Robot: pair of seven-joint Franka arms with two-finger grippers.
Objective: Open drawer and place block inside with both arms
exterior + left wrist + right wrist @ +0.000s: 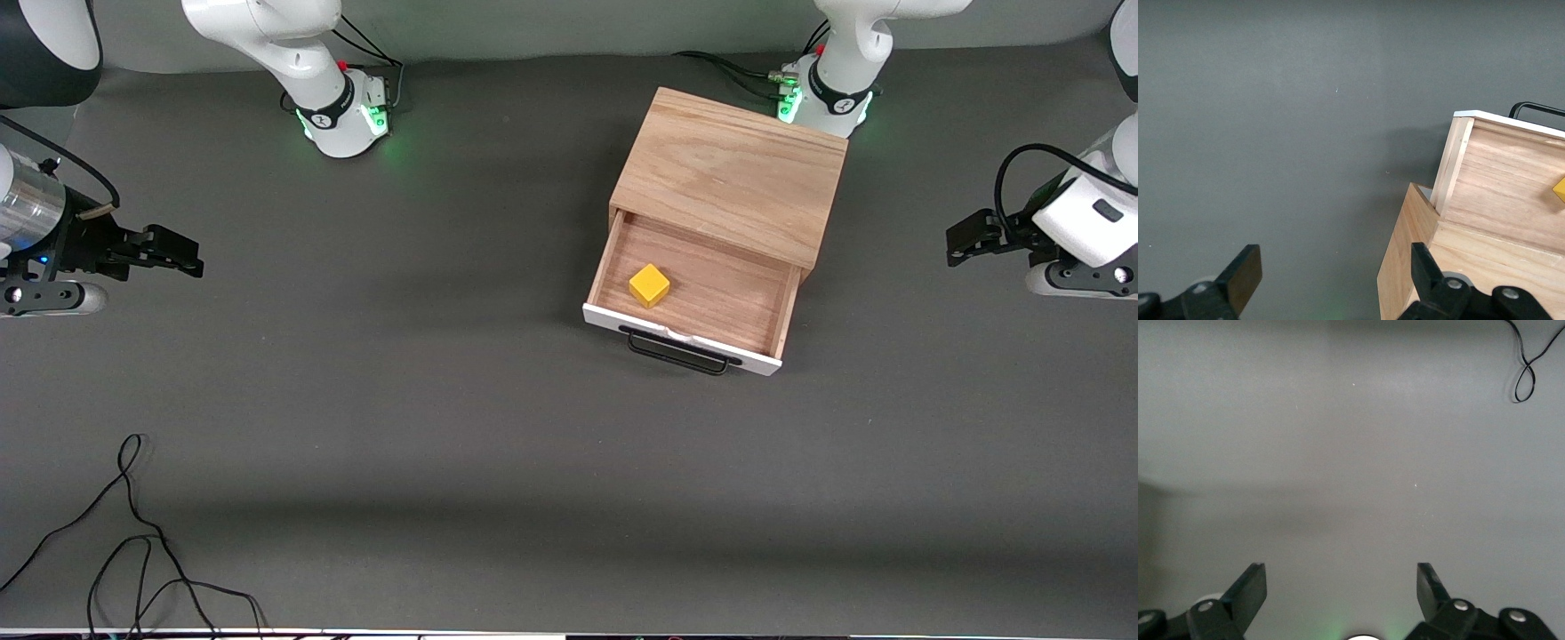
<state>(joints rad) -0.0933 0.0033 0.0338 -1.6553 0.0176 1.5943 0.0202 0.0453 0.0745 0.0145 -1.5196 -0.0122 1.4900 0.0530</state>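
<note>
Front view gives me the drawer (693, 299) pulled out of its wooden box (731, 173), the block (649, 285) resting inside. My left gripper (958, 240) and right gripper (188, 256) wait over bare table (400, 427), fingers apart. I read no writing anywhere.

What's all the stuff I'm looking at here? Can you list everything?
table: one, dark grey, under everything.
wooden box: one, light wood, toward the left arm's end of the table.
drawer: one, white front with black handle, pulled open from the box toward the front camera.
block: one, yellow, lying in the drawer.
cable: one, black, loose on the table near the front camera, at the right arm's end.
left gripper: one, black, open, waiting at the table's edge.
right gripper: one, black, open, waiting at its own end.
</note>
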